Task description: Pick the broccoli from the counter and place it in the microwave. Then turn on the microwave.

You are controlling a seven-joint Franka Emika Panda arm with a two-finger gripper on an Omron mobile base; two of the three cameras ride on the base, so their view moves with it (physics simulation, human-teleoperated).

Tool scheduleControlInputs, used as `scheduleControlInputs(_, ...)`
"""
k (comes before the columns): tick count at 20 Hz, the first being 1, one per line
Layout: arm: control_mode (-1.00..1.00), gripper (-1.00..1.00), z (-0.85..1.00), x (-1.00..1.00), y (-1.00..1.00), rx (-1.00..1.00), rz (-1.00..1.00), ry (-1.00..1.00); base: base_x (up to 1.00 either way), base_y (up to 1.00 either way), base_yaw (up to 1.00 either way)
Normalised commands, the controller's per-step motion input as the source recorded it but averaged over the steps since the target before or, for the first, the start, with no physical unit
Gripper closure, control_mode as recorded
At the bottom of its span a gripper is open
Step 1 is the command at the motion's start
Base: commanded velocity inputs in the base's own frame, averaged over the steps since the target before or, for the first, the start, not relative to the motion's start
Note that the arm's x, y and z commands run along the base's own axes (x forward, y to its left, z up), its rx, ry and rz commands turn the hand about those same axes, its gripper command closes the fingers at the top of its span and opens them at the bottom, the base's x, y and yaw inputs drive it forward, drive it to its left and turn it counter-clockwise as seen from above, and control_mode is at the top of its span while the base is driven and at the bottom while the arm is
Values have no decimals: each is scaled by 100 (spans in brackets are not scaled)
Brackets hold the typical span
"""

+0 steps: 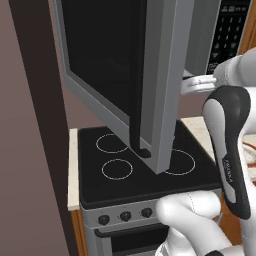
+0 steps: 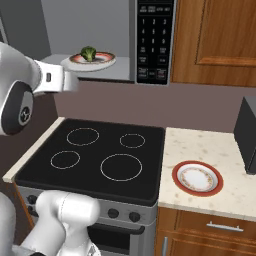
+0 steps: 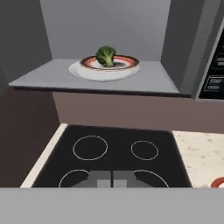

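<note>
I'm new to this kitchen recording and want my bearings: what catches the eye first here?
The microwave gapes open above the cooktop, its door swung out wide. Inside it, the broccoli sits on a red-rimmed plate. A second red-rimmed plate lies bare on the beige counter to the right of the cooktop.
</note>
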Motion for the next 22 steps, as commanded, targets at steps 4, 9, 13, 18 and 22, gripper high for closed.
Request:
scheduleControlInputs(4, -100, 100, -32, -47, 12, 0, -9, -11, 0, 0, 0)
scheduleControlInputs(9, -100, 100, -6, -67, 16, 0, -8, -16, 0, 0, 0)
scheduleControlInputs(13, -100, 100, 0, -86, 23, 0, -10, -16, 0, 0, 0)
scheduleControlInputs(18, -100, 100, 0, -83, 21, -2, -12, -12, 0, 0, 0)
scheduleControlInputs(22, -100, 100, 0, -75, 28, -3, -14, -11, 0, 0, 0)
